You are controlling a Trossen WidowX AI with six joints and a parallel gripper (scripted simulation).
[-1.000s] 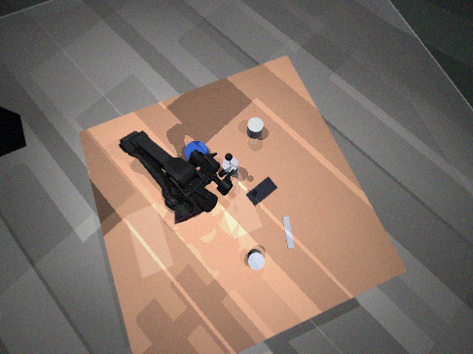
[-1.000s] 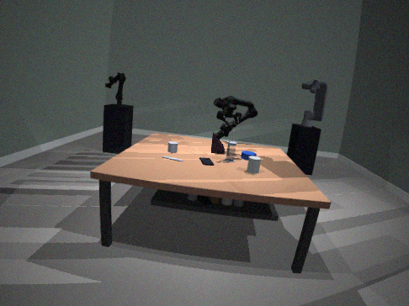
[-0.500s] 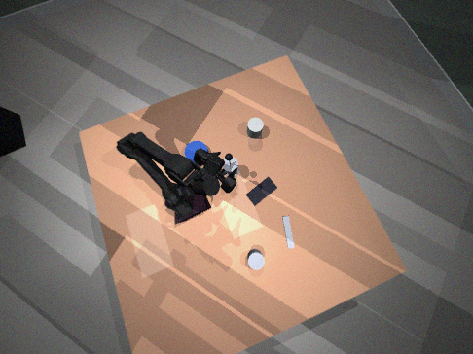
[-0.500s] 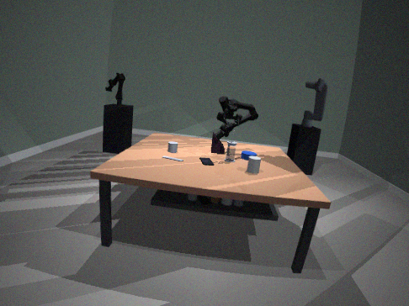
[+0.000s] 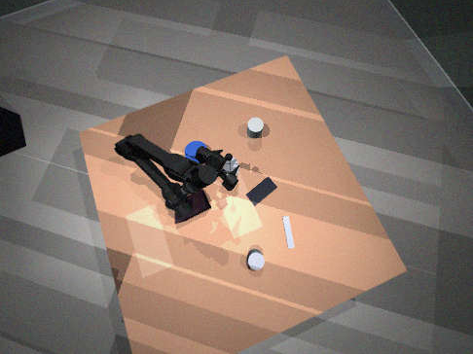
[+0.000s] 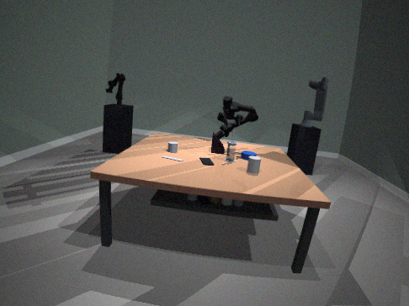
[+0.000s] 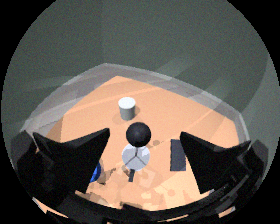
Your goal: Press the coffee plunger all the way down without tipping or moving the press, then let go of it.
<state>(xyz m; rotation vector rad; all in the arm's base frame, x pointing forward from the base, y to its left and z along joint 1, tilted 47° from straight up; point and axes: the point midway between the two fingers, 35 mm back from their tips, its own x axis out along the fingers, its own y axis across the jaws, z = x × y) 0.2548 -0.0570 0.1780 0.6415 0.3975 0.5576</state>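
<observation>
The gripper [image 7: 139, 153] hangs above the coffee press [image 7: 135, 157], fingers spread wide and empty either side of its black plunger knob [image 7: 138, 135], probably lining up to push.

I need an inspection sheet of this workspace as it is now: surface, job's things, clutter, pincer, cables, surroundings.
Surface: wooden table, patchy light and shadow.
Job's things: coffee press upright, black plunger knob on top.
Clutter: two grey cylinders, blue disc, dark flat slab, white strip.
Pincer: pincer open, empty, fingers either side of the knob, not touching.
Cables: nothing seen.
Surroundings: two other arms on dark pedestals; shelf under table.
</observation>
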